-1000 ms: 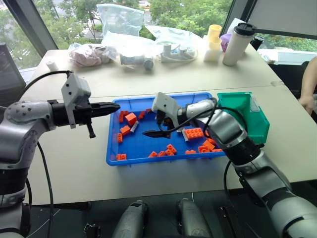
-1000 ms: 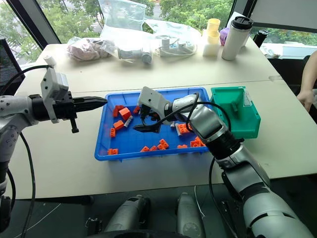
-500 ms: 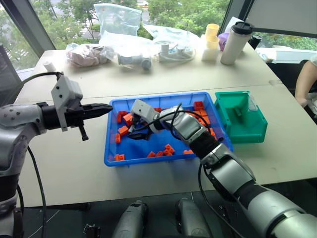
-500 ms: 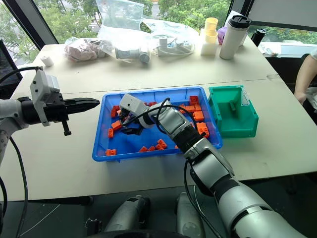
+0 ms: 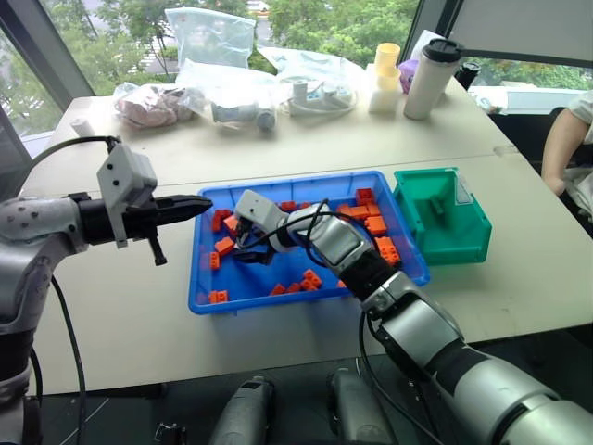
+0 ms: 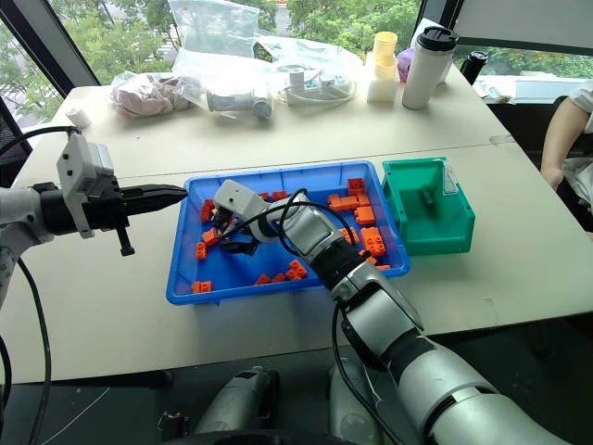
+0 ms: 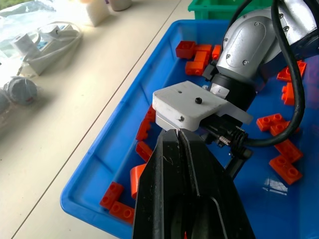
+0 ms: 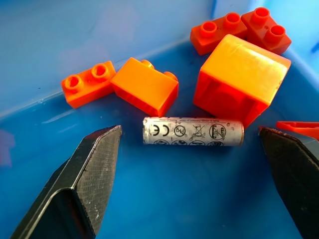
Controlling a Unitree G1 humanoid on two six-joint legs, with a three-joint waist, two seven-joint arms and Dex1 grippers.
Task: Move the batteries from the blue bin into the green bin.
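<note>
The blue bin lies mid-table, strewn with orange bricks. The green bin stands against its right end. One silver-grey battery lies flat on the blue floor beside an orange brick and a bigger orange block. My right gripper hangs low over the bin's left part, open. Its fingers stand either side of the battery, clear of both ends. My left gripper is shut and empty. It hovers level over the bin's left rim, pointing at the right wrist.
Orange bricks lie scattered through the blue bin. Along the table's far side are plastic bags, a tumbler and yellow cups. A person's arm shows at the right edge.
My right gripper has moved left across the blue bin and lower, from the middle to the bricks at the left end. The left gripper has kept its place; the camera shifted.
</note>
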